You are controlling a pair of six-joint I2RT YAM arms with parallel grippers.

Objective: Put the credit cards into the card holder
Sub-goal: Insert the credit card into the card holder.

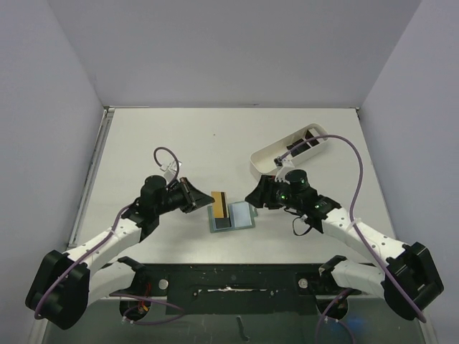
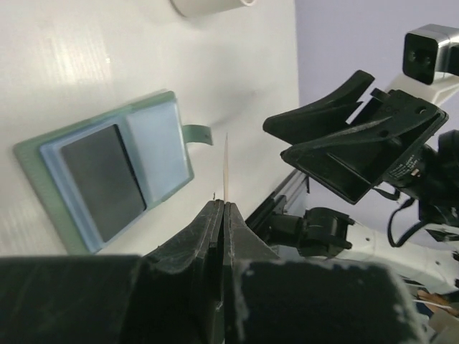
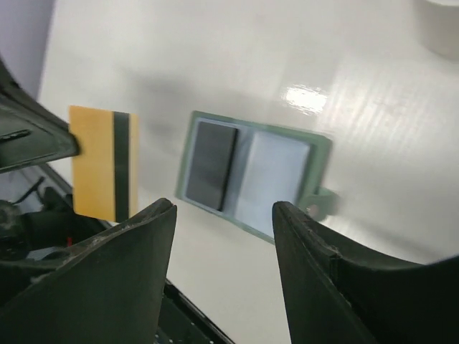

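The card holder (image 1: 240,216) lies open on the table between the arms, grey-green with bluish pockets. A black card (image 2: 100,179) sits in one pocket. My left gripper (image 1: 201,200) is shut on a credit card (image 1: 221,204) whose visible face is orange with a black stripe, and holds it upright over the holder's left edge. The left wrist view shows this card edge-on (image 2: 226,165) above the closed gripper (image 2: 224,204). My right gripper (image 1: 252,196) is open and empty just right of the holder. In the right wrist view the holder (image 3: 251,175) is beyond its fingertips and the held card (image 3: 104,161) is left of its jaws.
A long white tray (image 1: 267,158) with dark cards (image 1: 305,140) in it lies at the back right, behind the right arm. The holder's snap tab (image 2: 195,133) points to the right. The arm bases' black rail (image 1: 229,283) runs along the near edge.
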